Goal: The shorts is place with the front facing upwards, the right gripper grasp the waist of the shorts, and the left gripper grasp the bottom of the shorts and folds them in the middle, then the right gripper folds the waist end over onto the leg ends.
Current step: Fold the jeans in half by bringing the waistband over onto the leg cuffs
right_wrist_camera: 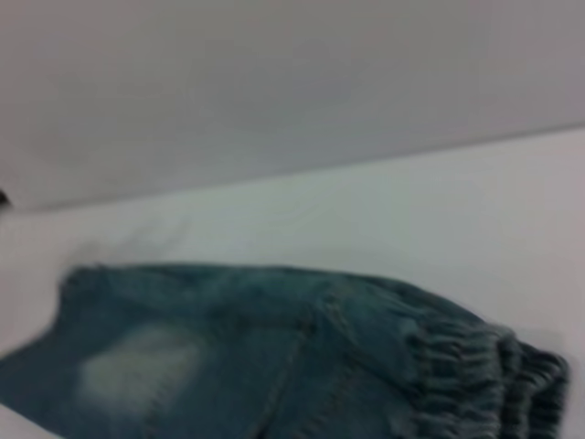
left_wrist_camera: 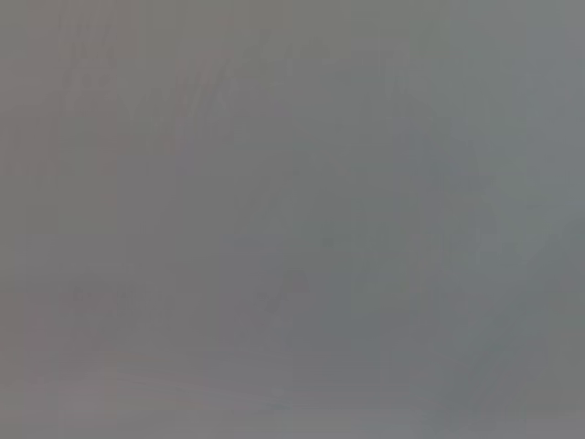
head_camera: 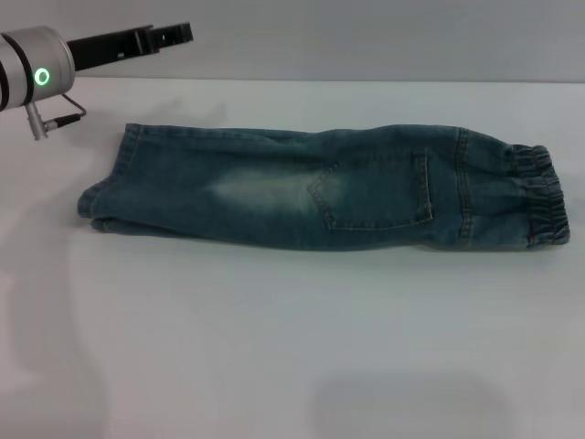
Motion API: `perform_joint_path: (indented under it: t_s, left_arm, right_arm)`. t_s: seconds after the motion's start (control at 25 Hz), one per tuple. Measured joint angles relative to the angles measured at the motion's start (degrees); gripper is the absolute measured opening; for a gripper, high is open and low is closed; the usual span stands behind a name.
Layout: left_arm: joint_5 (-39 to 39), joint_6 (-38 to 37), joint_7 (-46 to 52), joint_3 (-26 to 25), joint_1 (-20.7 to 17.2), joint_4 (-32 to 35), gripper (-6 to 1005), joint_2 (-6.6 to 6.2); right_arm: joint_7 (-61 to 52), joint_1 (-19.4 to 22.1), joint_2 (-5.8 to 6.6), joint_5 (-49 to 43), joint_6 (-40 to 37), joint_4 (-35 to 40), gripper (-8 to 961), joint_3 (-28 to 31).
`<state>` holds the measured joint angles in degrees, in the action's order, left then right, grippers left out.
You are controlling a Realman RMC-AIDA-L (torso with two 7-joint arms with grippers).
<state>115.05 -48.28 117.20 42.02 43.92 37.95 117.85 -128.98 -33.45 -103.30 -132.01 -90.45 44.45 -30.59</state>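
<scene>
One pair of long blue-green denim shorts (head_camera: 320, 194) lies flat on the white table (head_camera: 274, 347) in front of you, already folded lengthwise so one leg covers the other and a back pocket (head_camera: 375, 192) faces up. You see the gathered, puckered waist (head_camera: 539, 197) at the 3 o'clock end of the garment and the flat stitched leg ends (head_camera: 105, 197) at the 9 o'clock end. A pale faded oval patch (head_camera: 260, 190) sits between the middle of the leg and the pocket.

Your left gripper (head_camera: 169, 37), a black finger claw on a white and silver arm with a green ring lamp (head_camera: 42, 76), hangs in the air at about 10 o'clock from the shorts, well apart from the denim and holding nothing; you cannot tell how wide its fingers stand. Its wrist view shows only plain grey.

Your right gripper is out of sight in every view. Its wrist view looks across the shorts (right_wrist_camera: 274, 357), with the waist (right_wrist_camera: 475, 375) nearest and the pale patch (right_wrist_camera: 137, 366) farther along.
</scene>
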Motion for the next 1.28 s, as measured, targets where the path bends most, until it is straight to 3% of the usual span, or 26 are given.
perform_joint_path:
  t_s: [0.2,0.24,0.28,0.4,0.64,0.72,0.76,0.8,0.96,1.28]
  left_arm:
    - [-11.34,-1.67,-10.87,0.57,-1.57,-0.45,827,0.38]
    - [-18.05,-2.09,-16.38,2.05,-2.57,-0.82,827,0.50]
    - [-18.05,-2.09,-16.38,2.05,-2.57,-0.82,827,0.50]
    - [-27.65,-2.55,-24.51,5.23,-4.20,-1.24,827,0.53]
    - [-44.74,-4.87,-39.04,9.84,-6.19,-4.08,827,0.53]
    - [-47.00,-5.44,-41.39,10.18,-6.26,-4.89,827,0.51]
    - [-47.44,-5.64,-42.07,10.20,-6.26,-5.06,827,0.50]
    - [-47.44,-5.64,-42.07,10.20,-6.26,-5.06,827,0.50]
    - [-48.30,-5.97,-44.32,10.24,-6.04,-5.20,827,0.57]
    - [-48.91,-5.90,-45.84,10.28,-5.51,-5.28,827,0.57]
  right_arm:
    - [-1.07,-3.64,0.32,-9.21,0.34,-0.31,485,-0.11]
    - [-1.34,-4.26,0.34,-10.56,0.44,-0.56,485,-0.11]
    - [-1.69,-4.91,0.36,-11.85,0.51,-0.90,485,-0.11]
    - [-3.30,-6.36,0.35,-15.43,1.56,-1.61,485,-0.13]
    - [-4.35,-6.97,-1.17,-18.42,5.18,-2.62,486,-0.26]
    - [-4.35,-6.82,-2.01,-18.13,6.50,-2.75,486,-0.23]
    - [-4.35,-6.59,-3.09,-17.74,7.70,-2.68,486,-0.03]
    - [-4.35,-6.59,-3.09,-17.74,7.70,-2.68,485,-0.03]
    - [-4.05,-6.49,-5.06,-17.16,10.79,-2.91,483,-0.12]
    - [-3.39,-7.44,-6.27,-17.05,12.96,-4.28,479,-0.16]
